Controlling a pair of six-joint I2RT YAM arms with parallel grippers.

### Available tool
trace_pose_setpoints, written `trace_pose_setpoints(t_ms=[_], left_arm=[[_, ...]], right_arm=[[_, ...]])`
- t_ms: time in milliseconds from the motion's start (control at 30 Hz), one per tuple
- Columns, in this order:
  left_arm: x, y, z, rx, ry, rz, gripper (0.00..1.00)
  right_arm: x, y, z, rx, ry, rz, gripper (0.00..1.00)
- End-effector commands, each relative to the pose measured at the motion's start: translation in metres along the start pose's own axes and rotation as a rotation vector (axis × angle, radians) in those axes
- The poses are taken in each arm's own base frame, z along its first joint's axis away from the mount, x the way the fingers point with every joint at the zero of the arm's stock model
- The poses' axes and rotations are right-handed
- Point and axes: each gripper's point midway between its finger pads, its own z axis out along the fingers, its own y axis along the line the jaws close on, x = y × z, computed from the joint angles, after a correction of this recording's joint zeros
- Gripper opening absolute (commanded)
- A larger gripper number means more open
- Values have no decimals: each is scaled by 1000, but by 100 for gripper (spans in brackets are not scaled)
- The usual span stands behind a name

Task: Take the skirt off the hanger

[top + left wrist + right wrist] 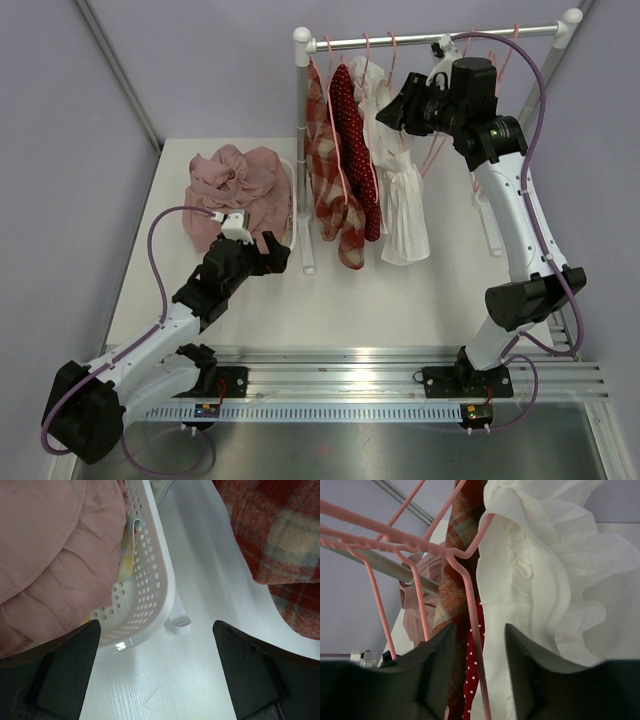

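Skirt (405, 205) is my target, and I take it to be the white ruffled one. It hangs from the rail (430, 40) at the right end of the row of clothes, beside a red dotted garment (352, 130) and a plaid garment (325, 165). It is on its pink hanger (470, 605), not yet off.

I have the right gripper (480, 635) up at rail height, pointed into the top of the row. In the right wrist view its jaws stand partly apart, with one downward wire of the hanger and parts of the red dotted and plaid garments showing between them, but nothing is clamped. The white ruffles lie just to the right of that wire. My reading is that the gripper sits there to steady the hanger, or to catch the waistband where it meets the wire. I cannot tell which from this angle.

The left gripper (156, 625) hangs low over the table (380, 300) with its jaws spread fully and nothing between them. It is just beside the white perforated basket (150, 580), which holds a crumpled pink garment (235, 185). I judge it is parked there to stay out of the way, or to be ready near the basket where loose clothes seem to go.

I can read no brand, label or writing on the clothes, the basket or the arms.
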Motion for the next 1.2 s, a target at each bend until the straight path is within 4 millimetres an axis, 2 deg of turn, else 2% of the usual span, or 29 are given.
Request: trace_pose_setpoints(t_ms=[0, 33, 133, 167, 267, 433, 467, 533, 600, 667, 700, 733, 800, 833, 867, 900, 933, 967, 1033, 1067, 1167], left_arm=[[-30, -19, -3, 69, -101, -21, 99], [-29, -20, -2, 72, -98, -20, 99], [-29, -20, -2, 74, -95, -17, 99], [-29, -21, -2, 77, -94, -17, 99], [-29, -21, -2, 82, -97, -14, 99], [-36, -35, -5, 107, -78, 46, 99], [-54, -46, -10, 101, -114, 64, 99], [-73, -57, -17, 92, -142, 107, 99], [-103, -80, -34, 114, -196, 142, 99], [-118, -98, -47, 140, -209, 168, 99], [-148, -118, -61, 180, -263, 178, 99], [-154, -126, -65, 199, -260, 195, 99], [-163, -159, -77, 317, -246, 251, 99], [-183, -181, -86, 370, -264, 259, 99], [-174, -202, -91, 460, -211, 290, 99], [-176, -217, -96, 510, -202, 321, 99], [-187, -237, -101, 557, -215, 335, 99], [-179, -262, -114, 665, -198, 367, 99], [-179, -287, -122, 758, -218, 421, 99], [-182, -306, -126, 824, -234, 436, 99], [-188, -327, -118, 866, -268, 480, 99]], right_arm=[[-16, 18, 0, -34, -69, -26, 46], [-16, 19, 1, -29, -70, -25, 37], [-21, 25, 0, -28, -86, -27, 26], [-24, 28, -2, -32, -95, -31, 16], [-32, 34, -7, -18, -108, -54, 0], [-47, 41, -27, 0, -150, -96, 0], [-51, 45, -35, -3, -169, -99, 0], [-57, 46, -43, 7, -193, -109, 0], [-63, 50, -54, 7, -219, -116, 0], [-68, 55, -64, 4, -240, -121, 0], [-69, 56, -68, 3, -243, -122, 0], [-71, 58, -70, 0, -248, -120, 0], [-72, 60, -76, -3, -255, -116, 0], [-70, 60, -76, -5, -252, -108, 0], [-70, 61, -79, -8, -254, -105, 0], [-70, 63, -81, -14, -258, -101, 0], [-65, 60, -78, -8, -244, -93, 0], [-66, 62, -84, -12, -252, -89, 0], [-61, 61, -86, -11, -245, -77, 0], [-61, 63, -93, -15, -253, -74, 0], [-55, 66, -103, -25, -247, -58, 0]])
